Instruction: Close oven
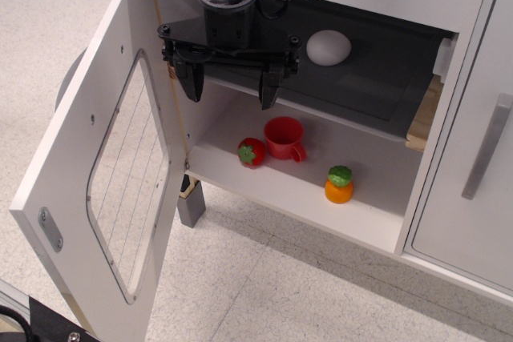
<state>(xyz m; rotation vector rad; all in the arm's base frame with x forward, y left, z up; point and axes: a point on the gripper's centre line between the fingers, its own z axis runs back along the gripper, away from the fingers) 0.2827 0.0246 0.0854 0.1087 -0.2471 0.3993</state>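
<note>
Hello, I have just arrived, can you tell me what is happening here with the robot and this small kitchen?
A single robot arm is working at a white toy oven whose door stands wide open, swung out to the left. The gripper hangs in front of the grey tray shelf, fingers spread and holding nothing, not touching the door. Inside, a white egg lies on the shelf; a red cup, a strawberry and an orange toy sit on the oven floor. The closing has not happened yet.

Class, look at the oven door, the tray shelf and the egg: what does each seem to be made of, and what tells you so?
Oven door: probably painted wood board, matte white, with a thick flat edge; thin wires line its window.
Tray shelf: dark grey, smooth and matte, plastic or coated metal, unclear which.
Egg: white, faintly glossy, likely plastic or painted wood.
</note>
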